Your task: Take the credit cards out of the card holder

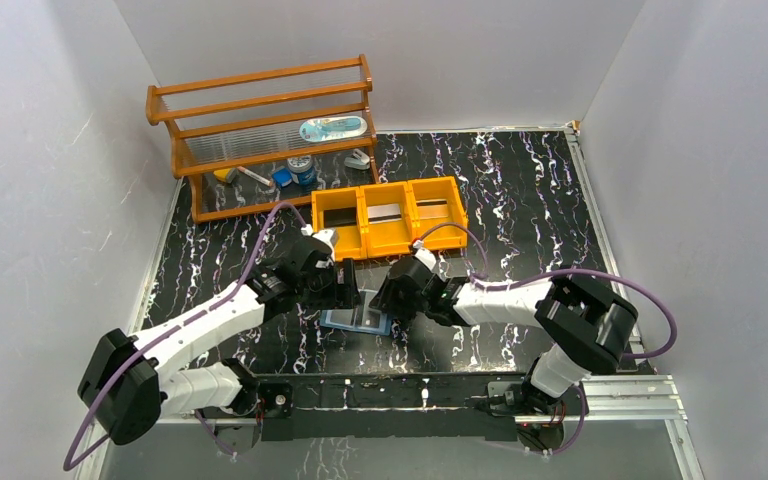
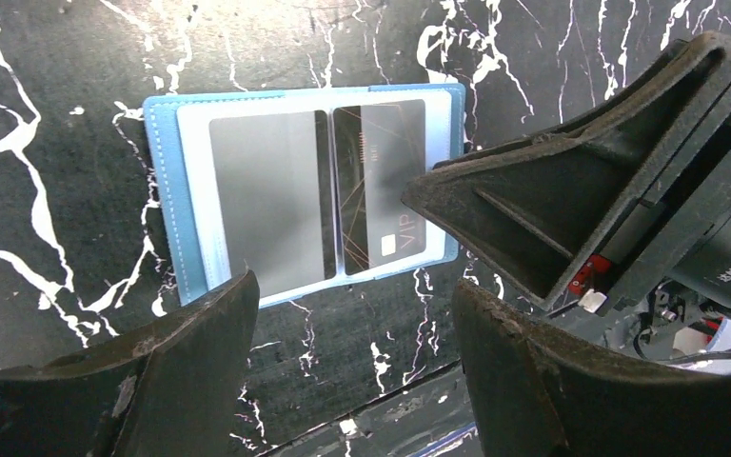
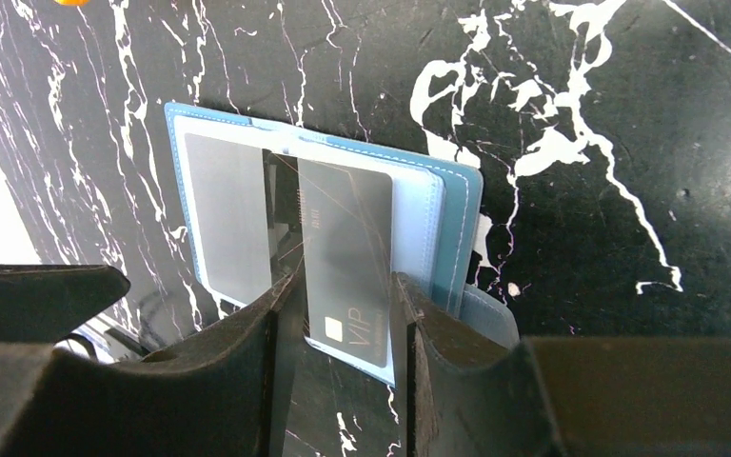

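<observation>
Between the two arms on the black marbled table point(image 1: 520, 200), the card holder point(image 1: 357, 321) is laid open, its fold parallel to the cards' long axes. From the right wrist, the dark card point(image 3: 343, 228), VIP end nearest, is seen pinched across its width by the right gripper point(image 3: 345, 286). Only from the left wrist is the silver-grey card point(image 2: 266, 200) shown whole, with the left gripper point(image 2: 352, 362) spread wide, nothing held.

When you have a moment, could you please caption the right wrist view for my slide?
Right hand straddles the dark VIP card inside the open light blue card holder.
</observation>
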{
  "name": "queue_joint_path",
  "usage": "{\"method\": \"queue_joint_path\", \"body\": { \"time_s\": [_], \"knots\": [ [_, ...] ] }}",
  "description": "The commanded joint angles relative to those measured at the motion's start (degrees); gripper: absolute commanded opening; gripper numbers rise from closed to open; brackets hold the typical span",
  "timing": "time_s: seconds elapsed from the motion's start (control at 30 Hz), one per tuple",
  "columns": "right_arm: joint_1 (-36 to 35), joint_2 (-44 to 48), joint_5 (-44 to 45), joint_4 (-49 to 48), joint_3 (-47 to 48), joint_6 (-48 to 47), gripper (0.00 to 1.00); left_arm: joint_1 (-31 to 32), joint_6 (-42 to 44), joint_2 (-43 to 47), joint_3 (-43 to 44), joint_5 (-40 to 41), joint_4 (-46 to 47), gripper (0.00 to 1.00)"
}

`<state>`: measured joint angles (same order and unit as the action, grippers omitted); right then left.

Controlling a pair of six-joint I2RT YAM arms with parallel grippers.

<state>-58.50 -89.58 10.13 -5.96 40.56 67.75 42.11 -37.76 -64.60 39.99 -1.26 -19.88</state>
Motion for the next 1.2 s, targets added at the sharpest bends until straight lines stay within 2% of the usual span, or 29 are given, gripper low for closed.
{"method": "queue_joint_path", "body": {
  "time_s": [0.0,0.4,0.63,0.8,0.93,1.03,1.17],
  "knots": [
    [0.37,-1.07,3.3,3.02,-3.06,2.19,0.47,-0.2,1.21,-1.15,0.59,-3.41,1.44,0.73],
    [1.74,-2.5,0.65,-1.28,-6.99,3.32,0.47,-0.18,0.28,-11.76,3.14,-5.78,7.04,0.72],
    [2.14,-1.79,0.61,-1.7,-8.36,4.18,0.46,-1.47,0.13,-16.34,4.42,-5.53,6.81,0.69],
    [2.42,-0.84,0.49,-3.03,-9.27,4.67,0.46,-1.68,-2.55,-20.42,3.66,-12.02,13.51,0.6],
    [2.49,-0.35,0.66,-2.97,-9.95,4.6,0.47,-1.68,-4.24,-19.75,2.03,-9.9,13.57,0.54],
    [3.21,-0.46,-1.25,-6.5,-11.14,3.84,0.47,-1.68,-6.52,-16.93,-2.21,-8.77,16.95,0.52],
    [3.99,-1.56,-3.45,-7.9,-11.31,3.62,0.47,-1.68,-8.74,-16.69,-6.12,-11.37,20.23,0.46]
  ]
}}
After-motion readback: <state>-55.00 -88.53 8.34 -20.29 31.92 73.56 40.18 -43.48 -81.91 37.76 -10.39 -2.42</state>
